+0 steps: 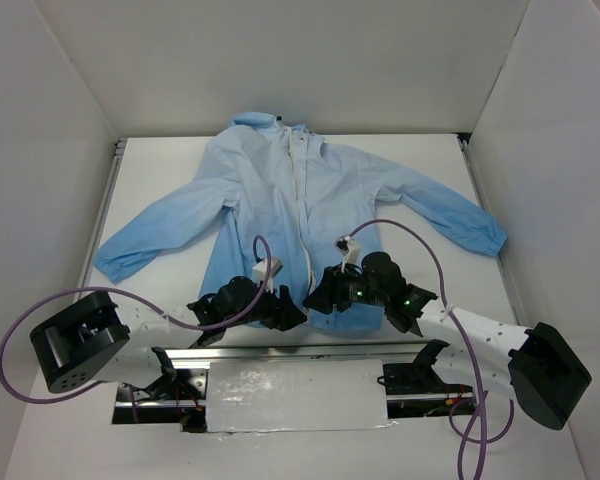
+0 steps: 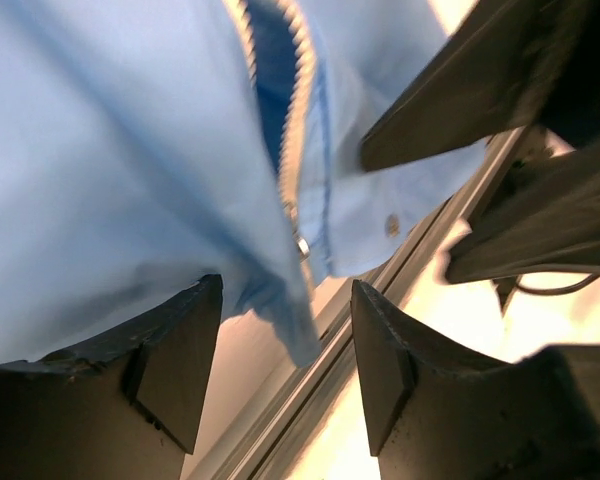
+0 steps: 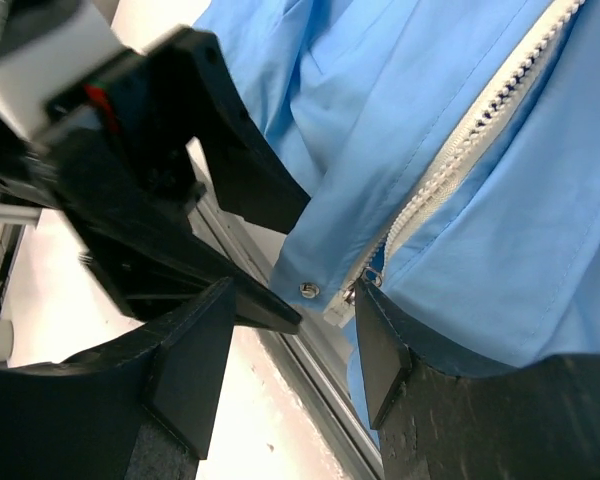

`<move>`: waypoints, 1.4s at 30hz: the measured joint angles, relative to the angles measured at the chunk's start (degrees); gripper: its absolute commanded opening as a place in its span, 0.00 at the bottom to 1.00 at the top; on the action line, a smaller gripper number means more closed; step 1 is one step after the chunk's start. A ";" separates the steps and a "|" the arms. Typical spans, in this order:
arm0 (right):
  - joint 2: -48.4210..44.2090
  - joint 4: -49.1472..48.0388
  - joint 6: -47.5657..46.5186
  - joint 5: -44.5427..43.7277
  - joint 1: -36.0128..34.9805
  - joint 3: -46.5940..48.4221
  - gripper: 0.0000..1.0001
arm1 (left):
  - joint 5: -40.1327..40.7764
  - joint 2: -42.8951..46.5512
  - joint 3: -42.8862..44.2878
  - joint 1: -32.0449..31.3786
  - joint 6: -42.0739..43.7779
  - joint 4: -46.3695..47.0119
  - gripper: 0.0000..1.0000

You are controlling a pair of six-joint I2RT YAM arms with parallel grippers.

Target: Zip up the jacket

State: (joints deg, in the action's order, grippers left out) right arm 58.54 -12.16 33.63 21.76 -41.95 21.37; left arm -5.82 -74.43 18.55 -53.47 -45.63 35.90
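The light-blue jacket (image 1: 310, 200) lies flat on the table, collar far, hem at the near edge, sleeves spread. Its whitish zipper (image 1: 302, 200) runs down the centre. My left gripper (image 1: 288, 312) is open at the hem, left of the zipper's bottom end. In the left wrist view the hem corner (image 2: 290, 320) hangs between the open fingers (image 2: 180, 350). My right gripper (image 1: 318, 295) is open at the hem on the right side. In the right wrist view the zipper end and slider (image 3: 365, 282) sit just above its right finger (image 3: 390, 350), with a snap (image 3: 308, 290) beside them.
A metal rail (image 1: 300, 350) runs along the table's near edge just under the hem. White walls enclose the table on three sides. Purple cables (image 1: 410, 235) loop above both arms. The left gripper shows in the right wrist view (image 3: 160, 180), close to the right one.
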 measured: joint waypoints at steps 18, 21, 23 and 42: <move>-1.79 2.49 -2.03 4.61 0.07 -0.11 0.58 | -3.04 -6.86 1.42 0.00 -1.11 1.99 0.00; -0.81 2.34 -2.56 5.03 0.11 -0.17 0.58 | -3.61 -7.08 1.44 0.00 -1.11 4.02 0.00; 0.85 2.32 -2.99 5.07 0.11 -0.15 0.58 | -3.91 -7.04 1.42 0.00 -1.09 5.90 0.00; 8.52 -4.98 -2.21 6.27 1.90 0.39 0.56 | -6.43 -3.26 -4.52 0.74 -0.94 16.39 0.00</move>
State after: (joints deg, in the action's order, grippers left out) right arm 67.07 -17.15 31.42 28.03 -40.05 21.76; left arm -12.25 -77.69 14.02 -52.73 -46.57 52.29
